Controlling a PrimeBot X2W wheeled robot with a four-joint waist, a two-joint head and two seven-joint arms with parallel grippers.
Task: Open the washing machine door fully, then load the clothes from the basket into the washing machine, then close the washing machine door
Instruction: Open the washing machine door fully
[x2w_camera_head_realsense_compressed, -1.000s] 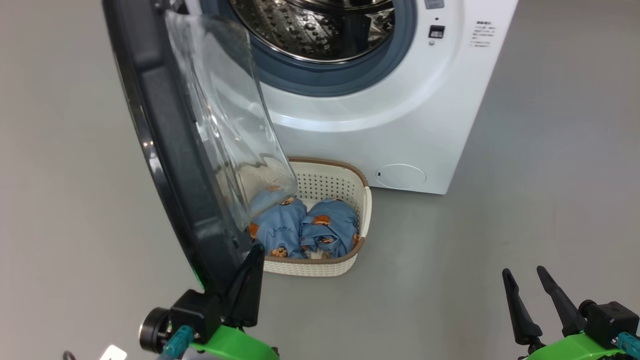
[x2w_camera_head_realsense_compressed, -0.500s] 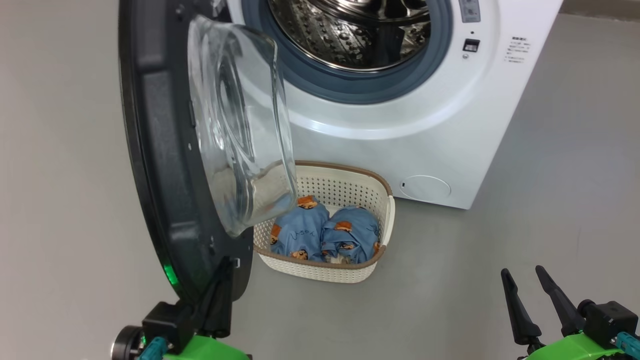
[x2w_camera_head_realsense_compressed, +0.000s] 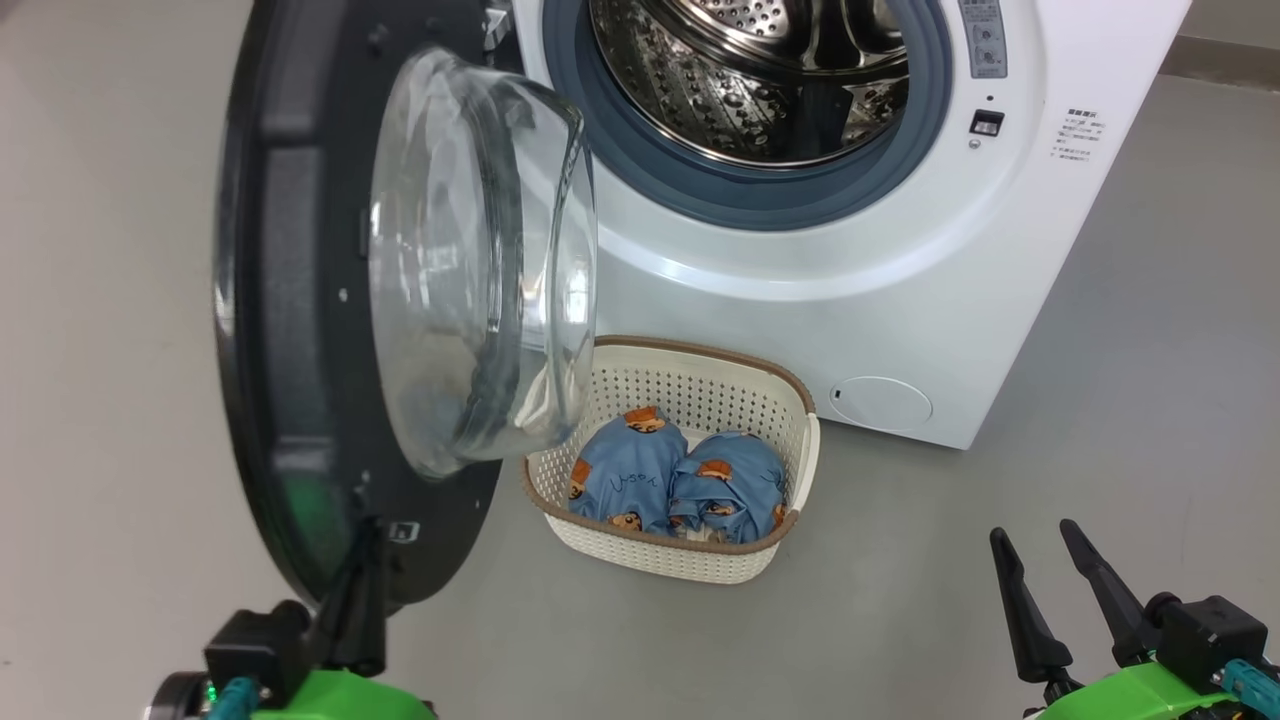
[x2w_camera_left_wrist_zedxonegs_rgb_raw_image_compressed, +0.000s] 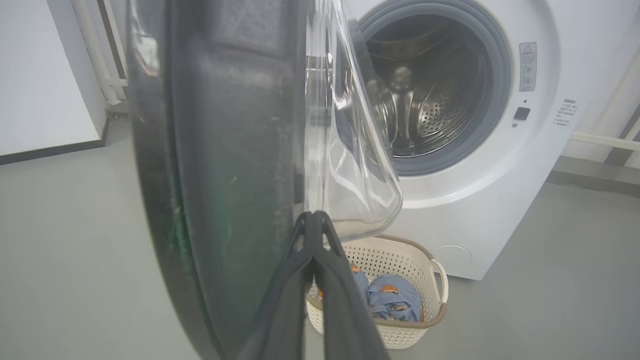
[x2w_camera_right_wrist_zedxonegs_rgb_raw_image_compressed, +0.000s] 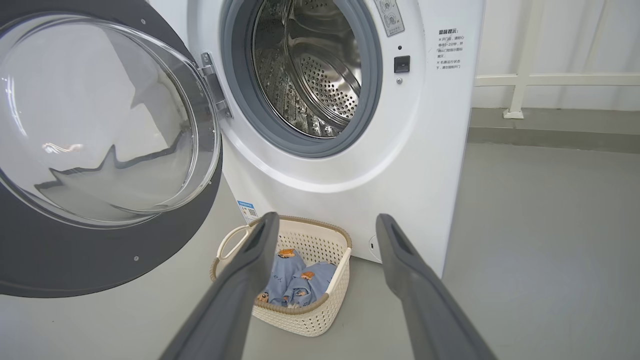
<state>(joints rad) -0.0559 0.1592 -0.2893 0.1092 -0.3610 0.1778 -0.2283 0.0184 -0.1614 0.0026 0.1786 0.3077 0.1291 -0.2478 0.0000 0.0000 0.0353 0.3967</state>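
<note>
At the lower left, the left gripper (x2w_camera_head_realsense_compressed: 366, 540) had its two dark fingers pressed tight together with nothing pinched between them, and the tips lay against the inner face of the washing machine door (x2w_camera_head_realsense_compressed: 290, 330) near its lower rim. That door stood swung out to the left of the opening, a wide black ring with a clear glass bowl (x2w_camera_head_realsense_compressed: 470, 270) bulging towards the machine. Just right of the door's lower edge, on the grey floor (x2w_camera_head_realsense_compressed: 1100, 450) in front of the machine, sat the basket (x2w_camera_head_realsense_compressed: 700, 352), cream and perforated with a brown rim. The clothes (x2w_camera_head_realsense_compressed: 625, 480) lay inside it as two light blue bundles printed with orange-brown figures. Behind it rose the washing machine (x2w_camera_head_realsense_compressed: 900, 300), white, its steel drum (x2w_camera_head_realsense_compressed: 760, 70) bare inside the grey-blue gasket (x2w_camera_head_realsense_compressed: 740, 200), with a round service cap (x2w_camera_head_realsense_compressed: 882, 402) low on the front. A small blue label (x2w_camera_right_wrist_zedxonegs_rgb_raw_image_compressed: 247, 210) sat low beside the door. A grey sticker (x2w_camera_head_realsense_compressed: 985, 35) and a block of small printed characters (x2w_camera_right_wrist_zedxonegs_rgb_raw_image_compressed: 448, 47) sat right of the opening, all too small to read. At the lower right, the right gripper (x2w_camera_head_realsense_compressed: 1033, 530) hung with its fingers spread wide, touching nothing, well apart from the basket.
</note>
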